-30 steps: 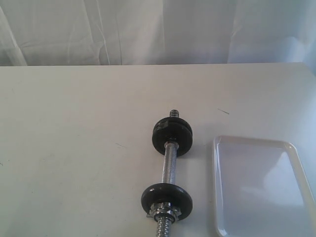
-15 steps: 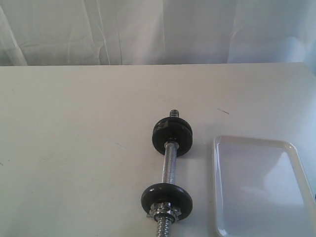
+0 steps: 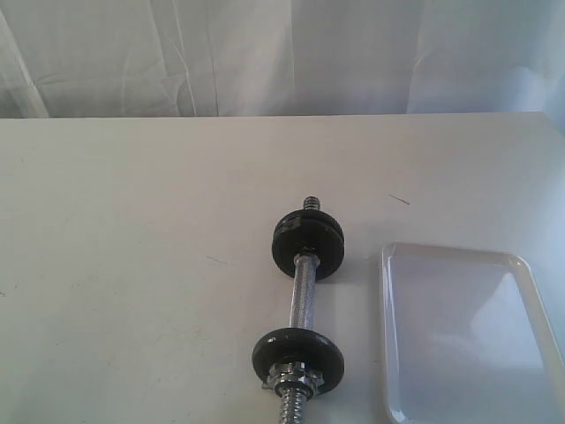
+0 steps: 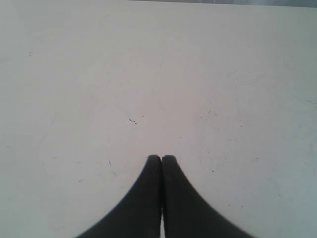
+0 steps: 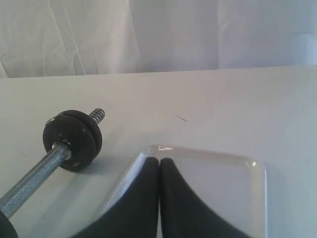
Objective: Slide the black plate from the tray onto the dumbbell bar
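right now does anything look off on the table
Nothing spilled or damaged. One oddity: the dumbbell bar carries a chrome collar nut at its near end, while the far black plate has only bare thread beyond it, no collar showing. The tray holds no plate in its visible part.

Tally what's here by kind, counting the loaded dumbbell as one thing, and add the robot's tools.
loaded dumbbell: 1
tray: 1
tools: 2, the left tool and the right tool, both shut
Total: 4
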